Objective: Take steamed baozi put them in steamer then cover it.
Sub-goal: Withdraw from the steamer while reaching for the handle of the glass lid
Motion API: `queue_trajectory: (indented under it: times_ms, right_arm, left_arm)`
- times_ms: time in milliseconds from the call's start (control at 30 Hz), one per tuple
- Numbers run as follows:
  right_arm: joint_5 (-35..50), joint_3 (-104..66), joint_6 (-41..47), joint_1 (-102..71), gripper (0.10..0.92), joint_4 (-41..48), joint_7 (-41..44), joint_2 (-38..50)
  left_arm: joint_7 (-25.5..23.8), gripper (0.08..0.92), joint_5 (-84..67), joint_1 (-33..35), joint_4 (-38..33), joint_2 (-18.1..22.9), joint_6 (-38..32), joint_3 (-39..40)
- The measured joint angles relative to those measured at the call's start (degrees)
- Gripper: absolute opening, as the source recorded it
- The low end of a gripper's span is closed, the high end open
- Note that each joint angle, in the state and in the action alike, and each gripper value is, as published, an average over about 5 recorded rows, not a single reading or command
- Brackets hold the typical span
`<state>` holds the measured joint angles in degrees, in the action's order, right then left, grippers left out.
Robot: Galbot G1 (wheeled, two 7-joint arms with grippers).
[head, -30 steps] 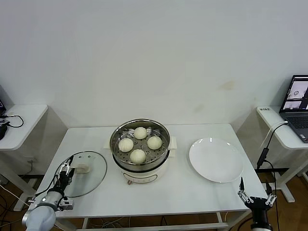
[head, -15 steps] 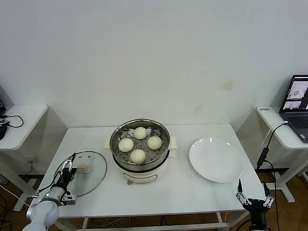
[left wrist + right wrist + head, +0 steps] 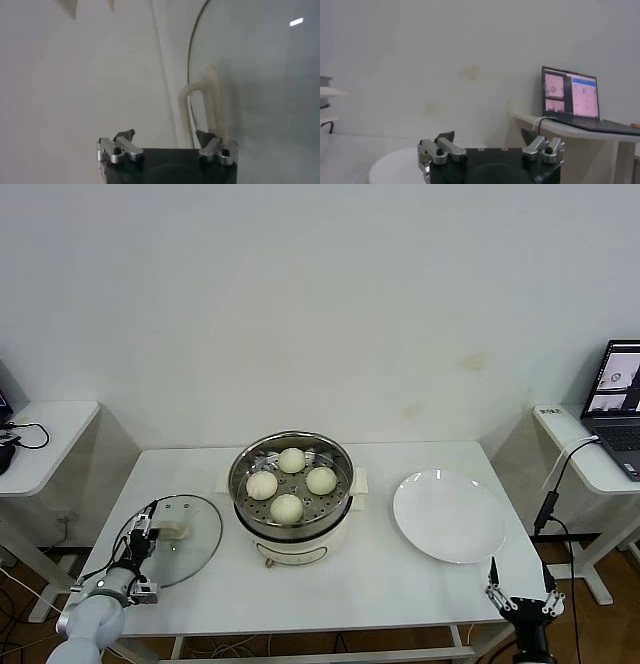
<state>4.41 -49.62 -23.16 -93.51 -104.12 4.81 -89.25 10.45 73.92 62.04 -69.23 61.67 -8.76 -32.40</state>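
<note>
Several cream-white baozi [image 3: 287, 507] sit on the perforated tray inside the steel steamer [image 3: 292, 527] at the table's middle. The glass cover [image 3: 190, 552] lies flat on the table to its left, its cream handle [image 3: 172, 533] on top. My left gripper [image 3: 140, 527] is open over the cover's near-left edge, close to the handle. In the left wrist view the handle [image 3: 214, 105] shows just ahead of my left gripper [image 3: 165, 136]. My right gripper [image 3: 519, 577] is open and empty, low at the table's front right corner; it also shows in the right wrist view [image 3: 487, 135].
A flat white plate [image 3: 448, 516] lies right of the steamer and shows in the right wrist view [image 3: 395, 167]. Side tables stand at far left [image 3: 40, 434] and far right, the right one with a laptop [image 3: 615, 389].
My left gripper has crept forward over the cover towards its handle. My right gripper has sunk lower at the front right corner.
</note>
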Motion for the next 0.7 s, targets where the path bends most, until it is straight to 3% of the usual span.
queue_trajectory:
  times_ms: [700]
  right_arm:
    - [-1.23, 1.21, -0.16, -0.03, 0.823, 0.81, 0.25, -0.42]
  left_arm:
    - [-0.52, 0.161, -1.57, -1.45, 2.01, 0.55, -0.25, 0.87]
